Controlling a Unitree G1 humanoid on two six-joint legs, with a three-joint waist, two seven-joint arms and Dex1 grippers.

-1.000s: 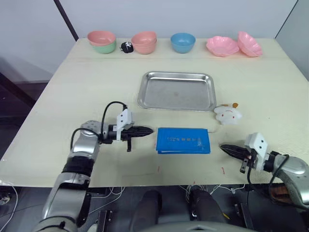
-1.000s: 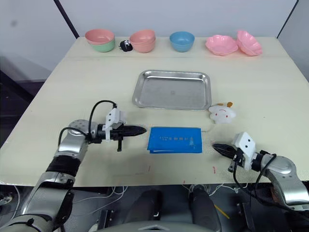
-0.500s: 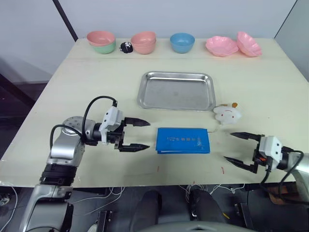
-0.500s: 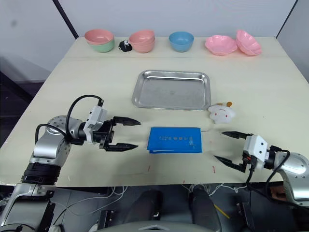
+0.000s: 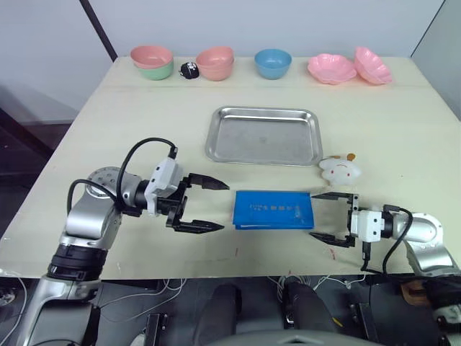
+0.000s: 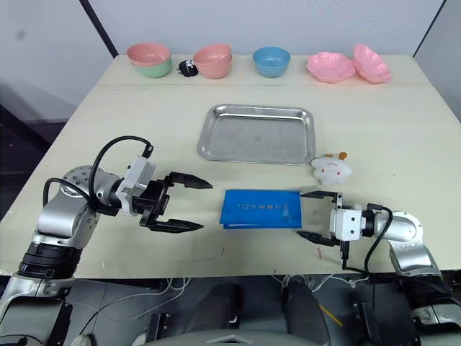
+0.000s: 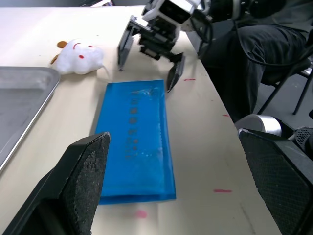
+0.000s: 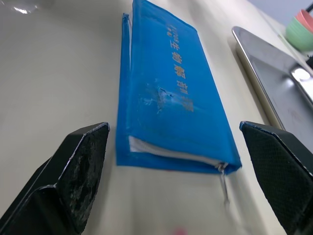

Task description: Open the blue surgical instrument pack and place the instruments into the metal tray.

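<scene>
You have one blue surgical instrument pack (image 5: 274,210), closed and flat on the table just in front of one empty metal tray (image 5: 264,135), long axis left-right. Left gripper (image 5: 207,206) and right gripper (image 5: 328,216) flank its ends, both spread wide, holding nothing.

pack (image 5: 273,210): 1 | tray (image 5: 264,135): 1 | bowls (image 5: 273,63): 5 | pink dishes (image 5: 332,68): 2 | plush toy (image 5: 340,169): 1 | tools (image 5: 202,206): 2

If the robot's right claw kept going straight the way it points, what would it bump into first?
Probably the blue pack. The right gripper is open and points at the pack's near end, with its fingers just short of it.
</scene>
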